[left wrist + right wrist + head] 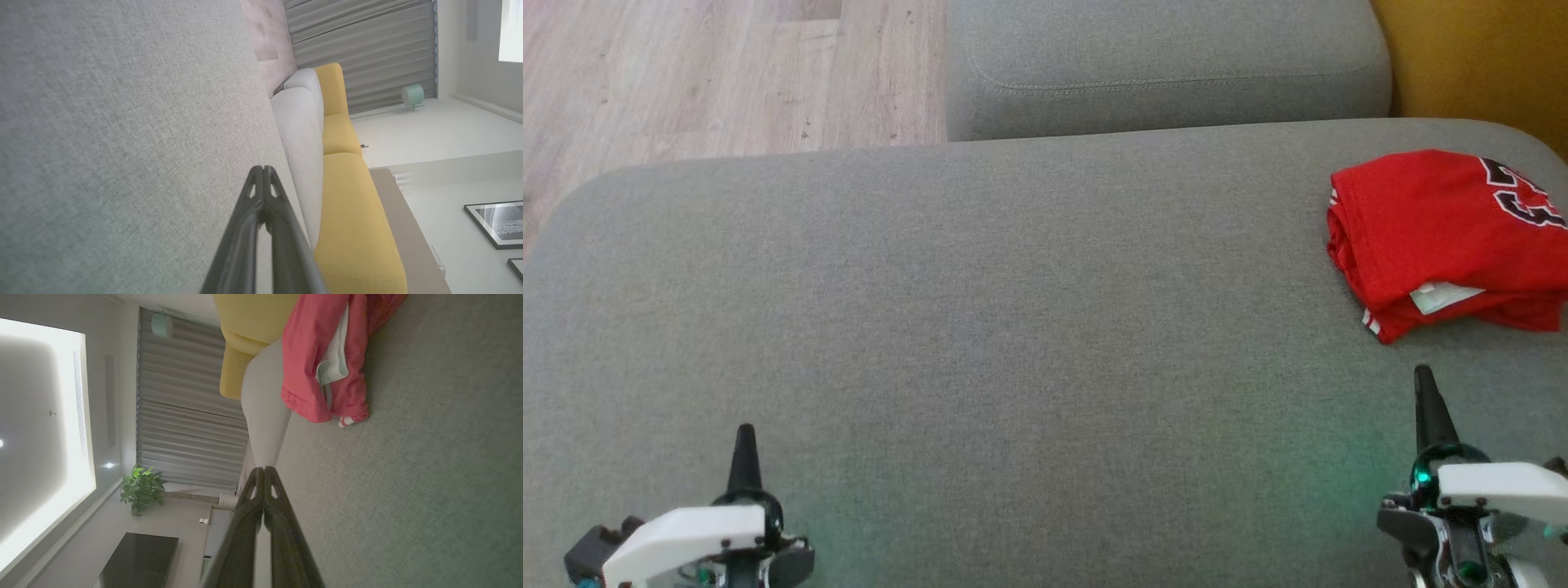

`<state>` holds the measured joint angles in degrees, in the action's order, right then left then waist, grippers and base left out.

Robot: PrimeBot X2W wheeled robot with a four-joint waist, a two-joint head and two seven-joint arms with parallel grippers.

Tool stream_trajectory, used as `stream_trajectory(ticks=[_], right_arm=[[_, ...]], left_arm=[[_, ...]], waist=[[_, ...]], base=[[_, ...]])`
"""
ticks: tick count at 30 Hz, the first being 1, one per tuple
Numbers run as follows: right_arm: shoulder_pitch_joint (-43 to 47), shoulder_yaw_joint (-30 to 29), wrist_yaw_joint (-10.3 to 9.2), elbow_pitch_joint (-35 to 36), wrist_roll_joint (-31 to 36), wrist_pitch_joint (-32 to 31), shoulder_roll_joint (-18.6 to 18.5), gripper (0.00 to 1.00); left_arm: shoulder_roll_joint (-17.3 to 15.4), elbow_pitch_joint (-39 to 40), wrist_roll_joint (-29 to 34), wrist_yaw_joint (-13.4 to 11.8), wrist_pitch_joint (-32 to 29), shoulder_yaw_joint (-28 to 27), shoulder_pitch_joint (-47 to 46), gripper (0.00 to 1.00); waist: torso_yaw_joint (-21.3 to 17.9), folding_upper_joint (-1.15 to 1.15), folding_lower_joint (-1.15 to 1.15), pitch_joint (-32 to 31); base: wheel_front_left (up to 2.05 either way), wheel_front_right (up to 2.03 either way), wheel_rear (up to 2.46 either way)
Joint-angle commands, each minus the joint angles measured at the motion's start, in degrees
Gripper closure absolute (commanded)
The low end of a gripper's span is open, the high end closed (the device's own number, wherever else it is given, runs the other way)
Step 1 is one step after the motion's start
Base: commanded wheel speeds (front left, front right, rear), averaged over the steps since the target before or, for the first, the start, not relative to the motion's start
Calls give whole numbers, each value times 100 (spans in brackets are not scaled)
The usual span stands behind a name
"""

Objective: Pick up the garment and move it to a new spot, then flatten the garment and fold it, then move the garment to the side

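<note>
Nearest, at the bottom edge: left gripper [745, 434], fingers pressed together into one point, nothing between them. Bare grey cushion [1013, 327] lies ahead of its tips. The right gripper [1423, 377] is closed the same way and carries nothing.

Just ahead of the right gripper's tips, slightly to its outer side and not touching: red garment [1437, 233]. From the left gripper it is well apart, far across to that gripper's right. It lies as a compact folded stack, dark lettering on top, with a white label [1441, 296] poking out of the edge facing the right gripper.

Handling, judged: thin knit, light and limp, neither fragile nor slippery on woven upholstery. Lifted by one layer it would likely sag and unfold. The better hold looks like a pinch through all layers at the thick rolled edge on the side toward the left gripper.

Farther on: second grey cushion [1168, 65], wood floor [686, 73], yellow upholstery [1478, 57].
</note>
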<state>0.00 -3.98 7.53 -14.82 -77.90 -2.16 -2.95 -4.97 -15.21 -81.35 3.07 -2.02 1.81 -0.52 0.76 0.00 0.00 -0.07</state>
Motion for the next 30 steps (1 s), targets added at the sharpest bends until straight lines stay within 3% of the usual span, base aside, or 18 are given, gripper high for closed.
stream_trajectory(ticks=[1,22,30], right_arm=[[-371,77,-4,176,-162,-44,-126,100],[-595,-69,-4,92,-1527,-280,-123,100],[-604,-90,-4,88,-1563,-301,-111,100]], left_arm=[[-22,149,-112,66,-36,-228,-354,100],[160,118,-1093,429,-389,-757,-555,100],[170,116,-1123,442,-407,-783,-562,100]], waist=[[-3,0,0,1],[-73,0,0,25],[-76,0,0,25]], base=[[0,0,0],[0,0,0],[0,0,0]])
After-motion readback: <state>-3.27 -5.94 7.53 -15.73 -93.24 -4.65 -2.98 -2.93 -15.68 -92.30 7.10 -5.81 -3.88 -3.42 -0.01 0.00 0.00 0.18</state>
